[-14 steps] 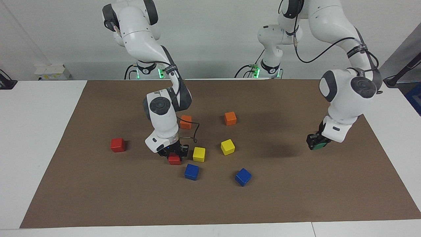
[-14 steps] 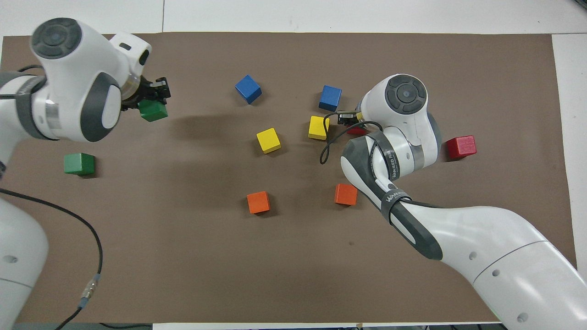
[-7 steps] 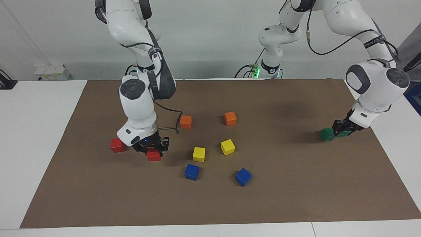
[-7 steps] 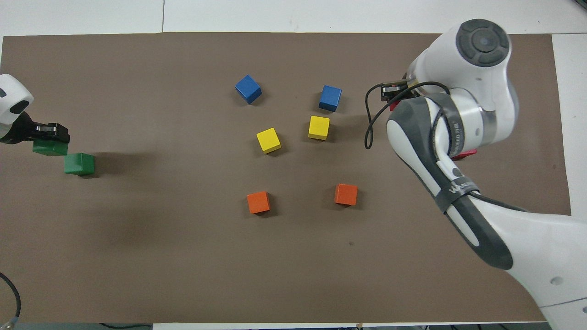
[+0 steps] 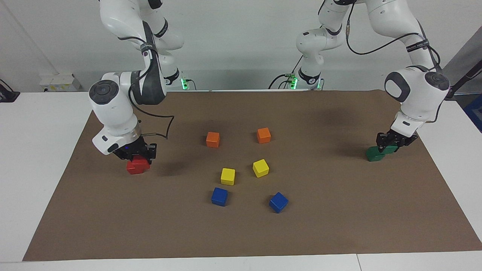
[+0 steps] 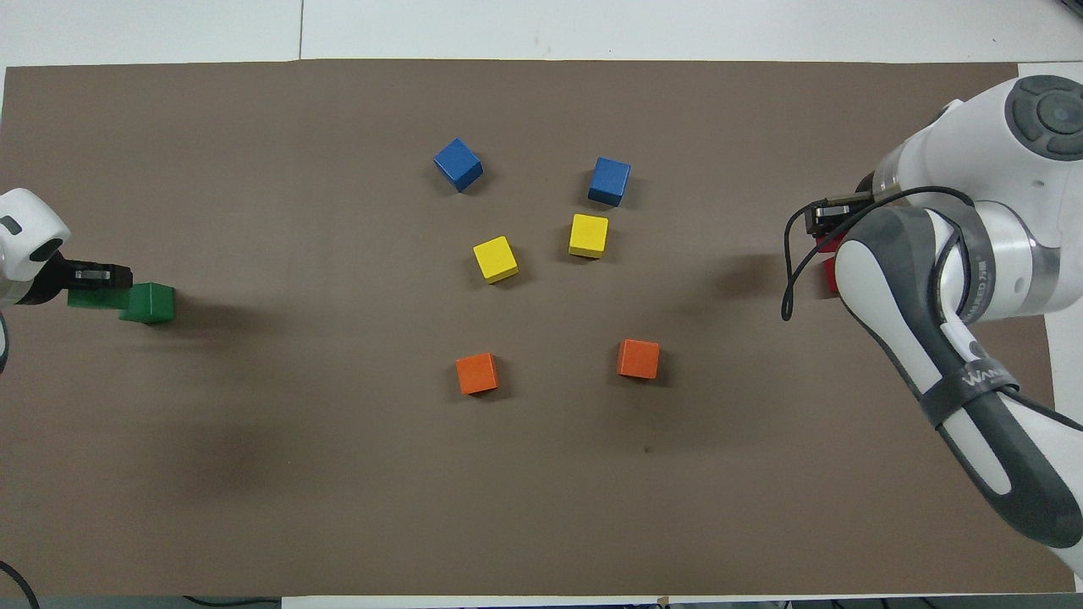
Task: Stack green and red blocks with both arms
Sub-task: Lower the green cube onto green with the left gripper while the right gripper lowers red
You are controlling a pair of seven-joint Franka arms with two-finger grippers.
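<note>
Red cube (image 5: 141,160) clamped in right gripper (image 5: 140,155), seemingly above another

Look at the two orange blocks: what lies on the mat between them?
Nothing: the stretch of mat between one orange block and the other orange block is bare, shown plainly in the overhead view.

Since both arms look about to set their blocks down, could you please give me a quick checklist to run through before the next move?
1. Left gripper shut on the held green block: ok.
2. Right gripper shut on the held red block: ok.
3. Held green block squarely over the resting green block: not ok; it sits off to one side.
4. Held red block squarely over the resting red block: not ok; it overlaps only partly.
5. Whether the held blocks touch the resting ones: cannot tell.
6. Orange, yellow and blue cubes away from both stacks: ok.
</note>
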